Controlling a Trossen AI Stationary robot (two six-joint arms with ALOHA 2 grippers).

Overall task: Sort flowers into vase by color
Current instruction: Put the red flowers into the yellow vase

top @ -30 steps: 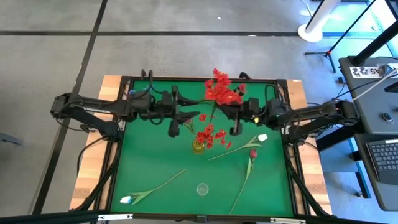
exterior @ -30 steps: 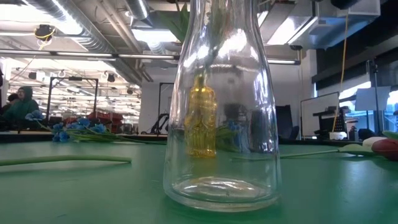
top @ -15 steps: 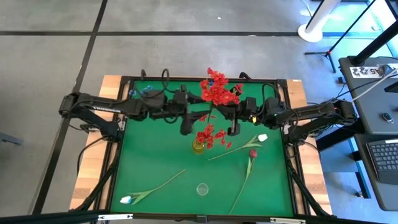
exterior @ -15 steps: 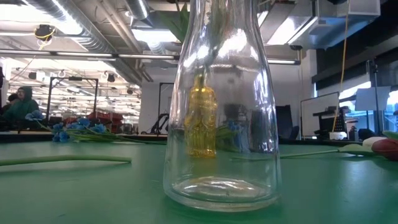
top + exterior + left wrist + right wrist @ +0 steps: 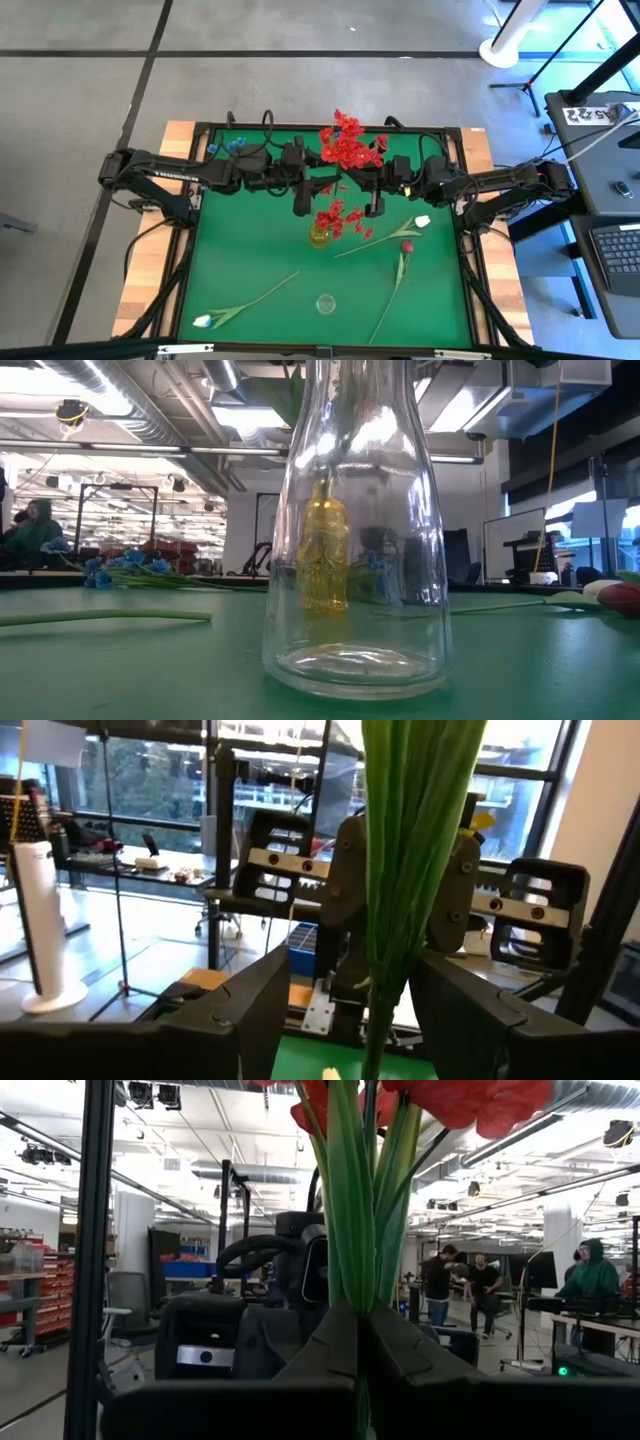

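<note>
Right pincer (image 5: 355,1342) clamps the red spray's (image 5: 347,150) stems near the desk's (image 5: 260,260) far edge; our left pincer (image 5: 340,1010) gapes around them. Released early, the spray could topple beside the yellow vase (image 5: 319,236).

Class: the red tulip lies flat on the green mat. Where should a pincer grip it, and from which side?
Probably mid-stem, from straight above, closing across the stem: the red tulip lies flat, its stem thin and clear of the white tulip.
</note>
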